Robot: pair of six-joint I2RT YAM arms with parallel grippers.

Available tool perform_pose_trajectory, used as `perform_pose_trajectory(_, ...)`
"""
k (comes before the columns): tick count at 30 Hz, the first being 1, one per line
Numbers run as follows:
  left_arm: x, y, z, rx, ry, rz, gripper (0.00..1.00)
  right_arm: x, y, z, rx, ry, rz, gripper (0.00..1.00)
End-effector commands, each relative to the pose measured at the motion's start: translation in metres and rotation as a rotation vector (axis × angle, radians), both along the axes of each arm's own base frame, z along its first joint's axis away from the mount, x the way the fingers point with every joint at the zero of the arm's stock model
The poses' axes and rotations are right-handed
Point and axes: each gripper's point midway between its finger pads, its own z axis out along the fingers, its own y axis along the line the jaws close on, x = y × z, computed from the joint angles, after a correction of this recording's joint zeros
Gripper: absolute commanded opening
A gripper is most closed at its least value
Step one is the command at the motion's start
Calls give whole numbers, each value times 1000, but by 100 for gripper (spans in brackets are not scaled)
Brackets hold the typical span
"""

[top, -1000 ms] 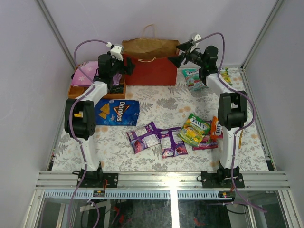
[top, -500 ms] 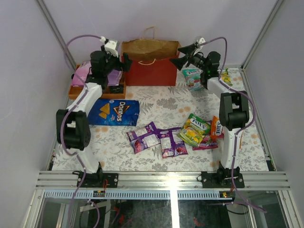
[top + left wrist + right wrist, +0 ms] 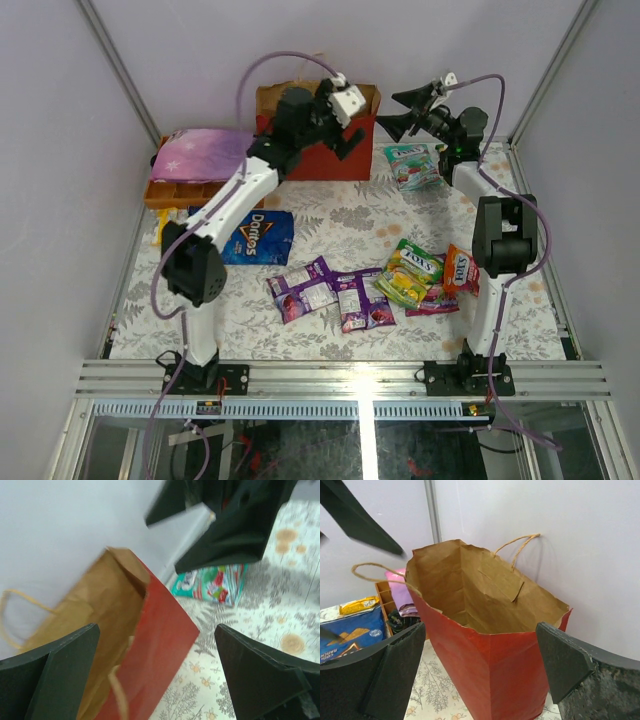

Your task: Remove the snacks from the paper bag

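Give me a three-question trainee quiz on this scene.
1. True or false: the Doritos bag lies inside the red paper bag.
2. The two purple packets lie: A) on the Doritos bag; B) on the table, side by side; C) inside the paper bag.
3. Fill in: the left claw and the right claw are both ____.
Key: 1 false; 2 B; 3 open.

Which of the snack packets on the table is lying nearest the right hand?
The green-and-red packet at the back right, beside the paper bag. It lies close by the right hand; most of the other packets lie much farther forward.
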Motion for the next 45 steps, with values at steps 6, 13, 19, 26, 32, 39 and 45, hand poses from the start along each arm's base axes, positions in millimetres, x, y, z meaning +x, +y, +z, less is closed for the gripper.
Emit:
perform_pose_trajectory(6, 52, -18, -101, 264, 43, 18, 100, -5, 2, -4, -29, -19, 74, 100)
perform_pose_trajectory(13, 64, -24, -123, 300, 58, -8, 94, 4, 4, -25, -40, 13, 96, 100)
perform_pose_trajectory(19, 51, -23, -109, 252, 65, -56, 78, 10, 1, -35, -41, 2, 59, 96)
perform_pose_trajectory(26, 38, -20, -97, 231, 54, -77, 44, 10, 4, -28, -27, -21, 58, 91)
perform_pose_trajectory(32, 28, -15, -85, 211, 70, -65, 58, 7, 7, -28, -32, -25, 60, 90)
perform_pose_trajectory(39, 29, 2, -31, 147, -130, 32, 97, 5, 7, -31, -25, -21, 64, 90)
perform_pose_trajectory(45, 49, -5, -29, 175, -177, 39, 100, 6, 8, -34, -16, -14, 72, 90)
